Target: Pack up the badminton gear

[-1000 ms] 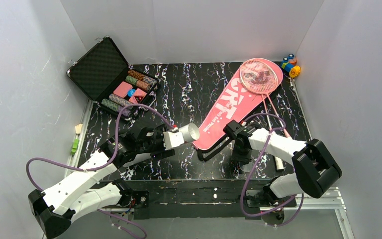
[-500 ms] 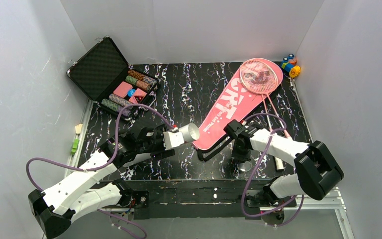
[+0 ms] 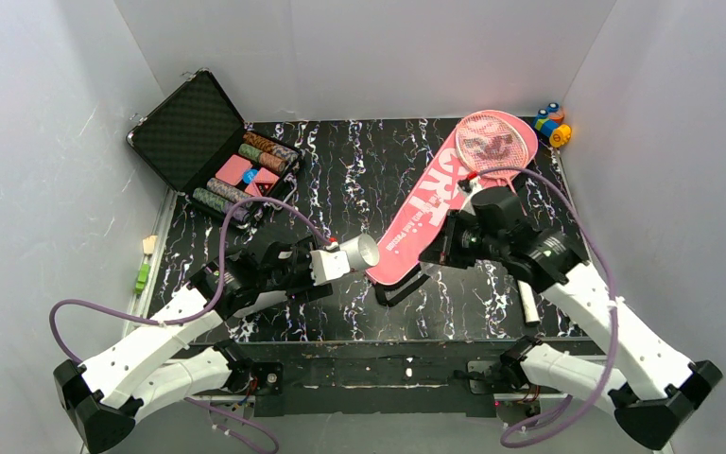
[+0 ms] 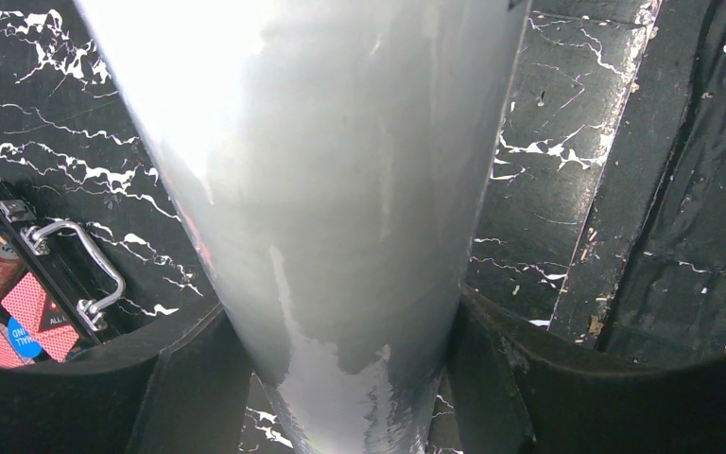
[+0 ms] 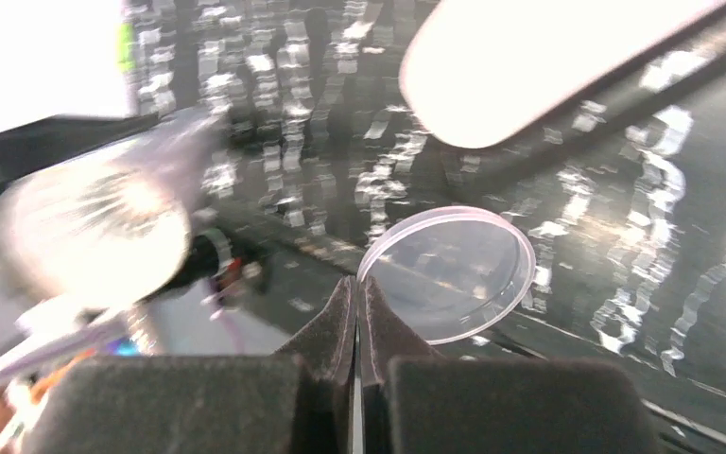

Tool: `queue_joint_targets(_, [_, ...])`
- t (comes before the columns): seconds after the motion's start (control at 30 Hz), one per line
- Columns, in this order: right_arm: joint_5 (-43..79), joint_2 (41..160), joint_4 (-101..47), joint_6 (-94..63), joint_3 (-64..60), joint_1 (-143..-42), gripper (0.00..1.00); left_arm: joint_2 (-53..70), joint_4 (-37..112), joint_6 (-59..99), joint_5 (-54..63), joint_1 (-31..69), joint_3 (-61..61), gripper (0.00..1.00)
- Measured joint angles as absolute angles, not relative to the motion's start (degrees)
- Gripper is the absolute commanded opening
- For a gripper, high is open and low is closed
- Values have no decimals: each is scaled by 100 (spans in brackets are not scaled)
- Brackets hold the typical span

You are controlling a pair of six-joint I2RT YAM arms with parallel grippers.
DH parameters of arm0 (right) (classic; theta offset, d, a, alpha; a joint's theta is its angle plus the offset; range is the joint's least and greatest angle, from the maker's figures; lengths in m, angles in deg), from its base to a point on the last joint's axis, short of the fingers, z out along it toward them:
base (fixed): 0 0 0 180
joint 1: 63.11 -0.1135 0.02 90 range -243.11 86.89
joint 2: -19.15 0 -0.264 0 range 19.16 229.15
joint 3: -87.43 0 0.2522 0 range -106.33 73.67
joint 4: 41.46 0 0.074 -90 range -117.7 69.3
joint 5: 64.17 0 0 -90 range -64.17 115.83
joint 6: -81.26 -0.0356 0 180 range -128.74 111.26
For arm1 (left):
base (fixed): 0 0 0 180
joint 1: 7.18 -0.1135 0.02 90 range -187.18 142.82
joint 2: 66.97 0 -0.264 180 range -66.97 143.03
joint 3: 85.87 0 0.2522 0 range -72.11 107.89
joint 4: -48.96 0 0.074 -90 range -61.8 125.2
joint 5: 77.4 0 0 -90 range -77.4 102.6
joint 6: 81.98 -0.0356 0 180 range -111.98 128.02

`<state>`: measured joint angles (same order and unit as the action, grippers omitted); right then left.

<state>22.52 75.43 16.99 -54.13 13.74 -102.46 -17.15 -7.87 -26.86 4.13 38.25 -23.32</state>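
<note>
My left gripper (image 3: 304, 268) is shut on the long white tube (image 3: 345, 255), held level with its open end toward the right; it fills the left wrist view (image 4: 340, 189) between the fingers (image 4: 198, 378). My right gripper (image 5: 357, 288) is shut on the rim of a clear round lid (image 5: 449, 274), held above the table right of the tube's end (image 5: 85, 236). In the top view it (image 3: 441, 248) hovers over the near end of the pink bag (image 3: 435, 203). Two pink rackets (image 3: 493, 144) lie on the bag's head. The shuttlecock is out of view.
An open black case (image 3: 213, 142) with poker chips stands at the back left, its handle in the left wrist view (image 4: 85, 270). Coloured spools (image 3: 553, 123) sit at the back right corner. The bag's black strap (image 3: 402, 288) loops on the table. A racket handle (image 3: 527, 305) lies front right.
My right arm has risen from the table's front and swung back and up, carrying the clear lid level with the tube's open end. The left arm and tube have not moved.
</note>
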Motion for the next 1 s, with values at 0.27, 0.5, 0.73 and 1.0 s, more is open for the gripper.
queue_joint_targets(0.27, [121, 7324, 390, -5209, 1029, -10253, 1, -1677, -789, -2686, 378, 3825, -2330, 47])
queue_joint_targets(0.5, [-791, 7781, -515, -5325, 1016, -10273, 1, -1671, -789, -2688, 354, 3825, -2330, 47])
queue_joint_targets(0.73, [-1212, 8259, -1013, -5415, 854, -10399, 1, -1660, -809, -2688, 352, 3825, -2330, 47])
queue_joint_targets(1.0, [-1322, 8417, -1158, -5421, 848, -10496, 1, -1660, -811, -2688, 350, 3825, -2330, 47])
